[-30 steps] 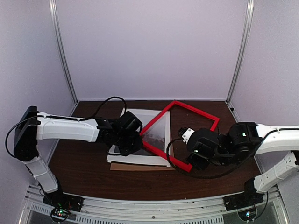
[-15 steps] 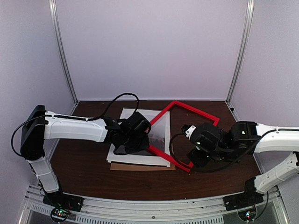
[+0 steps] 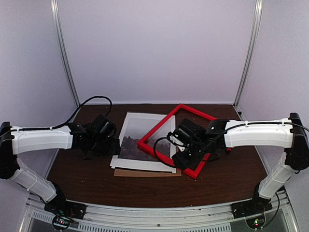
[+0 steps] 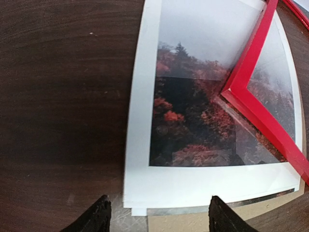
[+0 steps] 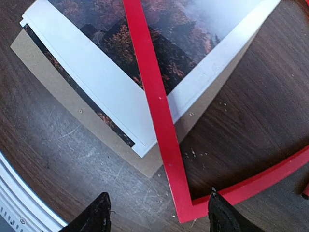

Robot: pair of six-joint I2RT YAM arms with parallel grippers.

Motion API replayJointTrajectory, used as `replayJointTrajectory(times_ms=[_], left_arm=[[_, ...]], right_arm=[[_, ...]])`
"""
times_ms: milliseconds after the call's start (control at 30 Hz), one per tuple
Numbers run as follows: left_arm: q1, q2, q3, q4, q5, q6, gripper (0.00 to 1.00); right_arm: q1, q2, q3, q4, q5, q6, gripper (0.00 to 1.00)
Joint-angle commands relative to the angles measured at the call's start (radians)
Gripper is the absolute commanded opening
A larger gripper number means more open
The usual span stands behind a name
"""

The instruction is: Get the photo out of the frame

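Frame (image 5: 154, 111): red, lying flat and skewed on the table (image 3: 87, 174), with nothing seated in it. Photo (image 4: 193, 121): outside the frame, in a loose stack partly under the frame's left corner. It lies beneath a white mat (image 4: 141, 121) and above a brown backing board (image 3: 145, 172), and its misty forest shows through the mat's window. Left gripper (image 4: 157, 220): left of the frame, low at the stack's edge farthest from it, jaws apart, nothing between them. Right gripper (image 5: 159, 217): above the frame's near corner, jaws apart, nothing between them. Status, as we judge it: the contents are out of the frame, so the main step looks done. What remains is clearing the frame off the stack and freeing the photo from between mat and board.
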Motion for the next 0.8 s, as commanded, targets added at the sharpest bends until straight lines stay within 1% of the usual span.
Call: replayJointTrajectory(times_ms=[0, 133, 267, 433, 600, 633, 667, 767], left_arm=[[0.051, -0.134, -0.065, -0.037, -0.028, 0.083, 0.70], [0.092, -0.250, -0.128, -0.071, -0.039, 0.120, 0.70], [0.110, -0.334, -0.147, -0.135, -0.081, 0.138, 0.70], [0.118, -0.413, -0.173, -0.157, -0.099, 0.145, 0.69], [0.119, -0.432, -0.184, -0.147, -0.108, 0.150, 0.69], [0.119, -0.432, -0.184, -0.144, -0.109, 0.155, 0.68], [0.120, -0.430, -0.182, -0.142, -0.110, 0.156, 0.68], [0.120, -0.425, -0.178, -0.138, -0.113, 0.164, 0.68]], right_arm=[[-0.037, 0.137, 0.118, 0.022, -0.066, -0.041, 0.67], [-0.066, 0.271, 0.225, 0.017, -0.128, -0.083, 0.64], [-0.087, 0.390, 0.319, -0.013, -0.159, -0.120, 0.60], [-0.103, 0.475, 0.368, -0.038, -0.176, -0.157, 0.56], [-0.112, 0.527, 0.384, -0.063, -0.169, -0.190, 0.51], [-0.114, 0.533, 0.385, -0.068, -0.166, -0.195, 0.48], [-0.116, 0.538, 0.382, -0.071, -0.164, -0.199, 0.43], [-0.123, 0.547, 0.378, -0.084, -0.150, -0.210, 0.21]])
